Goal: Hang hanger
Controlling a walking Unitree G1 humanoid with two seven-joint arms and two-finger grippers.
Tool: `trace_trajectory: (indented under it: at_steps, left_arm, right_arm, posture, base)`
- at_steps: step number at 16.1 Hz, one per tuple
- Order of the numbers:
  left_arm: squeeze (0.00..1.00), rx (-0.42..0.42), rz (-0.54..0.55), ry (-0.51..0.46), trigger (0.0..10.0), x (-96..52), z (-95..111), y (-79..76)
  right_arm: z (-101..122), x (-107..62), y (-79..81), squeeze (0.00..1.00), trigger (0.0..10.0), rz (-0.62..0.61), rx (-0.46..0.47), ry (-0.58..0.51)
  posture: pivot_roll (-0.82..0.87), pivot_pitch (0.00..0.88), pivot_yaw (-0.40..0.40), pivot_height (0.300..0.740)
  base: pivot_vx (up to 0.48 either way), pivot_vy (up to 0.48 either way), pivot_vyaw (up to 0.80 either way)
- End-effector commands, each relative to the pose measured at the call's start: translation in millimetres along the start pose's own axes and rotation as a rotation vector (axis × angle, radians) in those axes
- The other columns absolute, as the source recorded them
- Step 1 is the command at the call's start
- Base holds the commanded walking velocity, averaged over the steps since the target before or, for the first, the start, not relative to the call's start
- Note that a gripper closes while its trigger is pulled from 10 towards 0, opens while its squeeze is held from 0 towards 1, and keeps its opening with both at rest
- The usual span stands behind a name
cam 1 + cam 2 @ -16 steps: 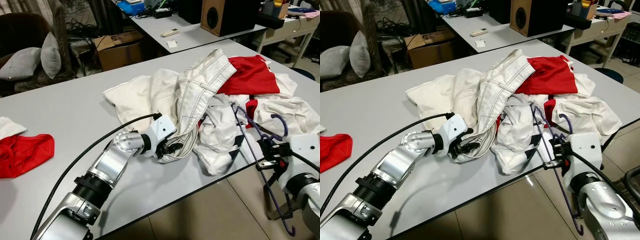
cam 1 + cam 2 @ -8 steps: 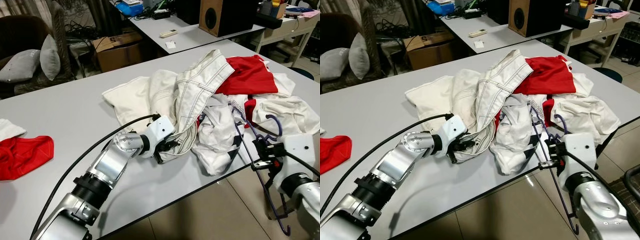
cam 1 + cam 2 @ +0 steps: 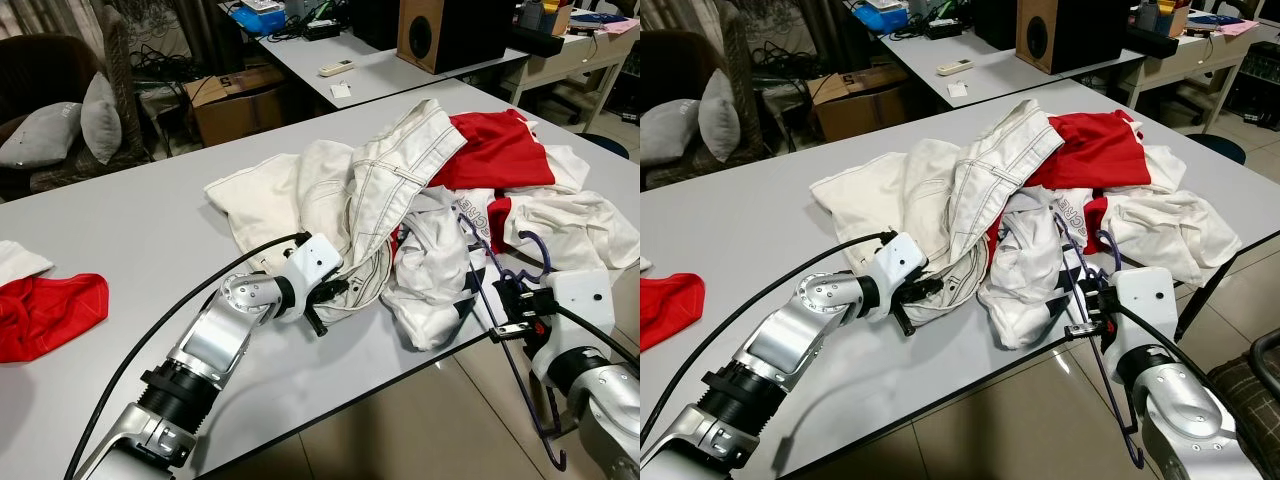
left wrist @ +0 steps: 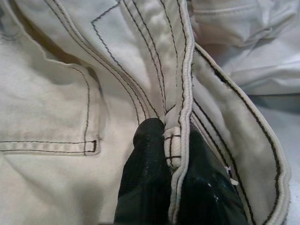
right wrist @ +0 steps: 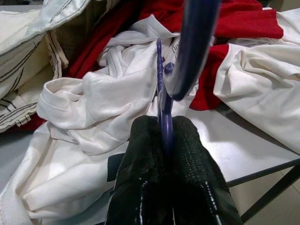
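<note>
A thin purple hanger [image 3: 520, 350] hangs past the table's near right edge, its hook [image 3: 540, 252] over the clothes. My right gripper [image 3: 513, 312] is shut on the hanger [image 5: 165, 101] at its neck. A pair of cream-white trousers with dark stitching [image 3: 385, 185] lies across the pile in the middle of the grey table [image 3: 130, 230]. My left gripper [image 3: 335, 297] is shut on the trousers' waistband [image 4: 180, 122], with the seam pinched between the fingers [image 4: 145, 178].
White and red garments [image 3: 500, 150] are heaped on the table's right half. A red cloth [image 3: 45, 315] lies at the left edge. Beyond stand a second table with a speaker [image 3: 455, 30], a cardboard box [image 3: 235, 95] and a sofa with cushions [image 3: 60, 125].
My right gripper with the hanger has shifted left and a little toward the table edge. The left gripper keeps its hold on the trousers and has drawn back slightly.
</note>
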State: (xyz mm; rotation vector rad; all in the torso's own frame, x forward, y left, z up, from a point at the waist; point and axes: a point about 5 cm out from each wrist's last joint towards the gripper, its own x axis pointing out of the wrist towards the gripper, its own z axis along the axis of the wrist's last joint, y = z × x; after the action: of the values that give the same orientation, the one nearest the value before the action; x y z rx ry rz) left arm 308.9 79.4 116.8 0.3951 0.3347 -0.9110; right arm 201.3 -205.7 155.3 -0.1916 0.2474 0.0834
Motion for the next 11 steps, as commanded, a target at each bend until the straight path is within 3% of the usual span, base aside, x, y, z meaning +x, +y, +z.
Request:
trace_trajectory:
  at_steps: [1,4,5,7,9,11]
  left_arm:
    - [0.0,-0.003,0.044,0.005,0.0,-6.1,-2.8,5.5]
    - [0.0,0.033,0.17,-0.126,0.0,-12.2,14.0,16.7]
    - [0.0,0.047,0.275,-0.238,0.0,-21.0,33.1,30.0]
    - [0.0,0.077,0.365,-0.323,0.0,-31.6,51.7,43.0]
    - [0.0,0.153,0.446,-0.417,0.0,-48.1,74.2,57.9]
    - [0.0,0.287,0.501,-0.514,0.0,-69.9,97.2,69.8]
  right_arm:
    - [2.5,2.0,3.2,0.0,10.0,0.006,-0.001,-0.02]
    - [7.0,2.4,5.2,0.0,10.0,-0.004,0.016,-0.058]
    - [11.9,3.3,8.1,0.0,10.0,0.012,0.027,-0.095]
    - [17.4,4.2,11.3,0.0,10.0,0.05,0.044,-0.129]
    - [23.7,7.0,13.4,0.0,10.0,0.103,0.05,-0.146]
    - [28.4,17.9,13.4,0.0,10.0,0.168,0.1,-0.117]
  posture:
    - [-0.19,0.0,0.142,0.74]
    - [-0.19,0.0,0.15,0.74]
    - [-0.19,0.0,0.155,0.74]
    - [-0.19,0.0,0.16,0.74]
    - [-0.19,0.0,0.164,0.74]
    - [-0.18,0.0,0.153,0.74]
  base:
    - [0.0,0.0,0.0]
    - [0.0,0.0,0.0]
    - [0.0,0.0,0.0]
    - [0.0,0.0,0.0]
    - [0.0,0.0,0.0]
    - [0.0,0.0,0.0]
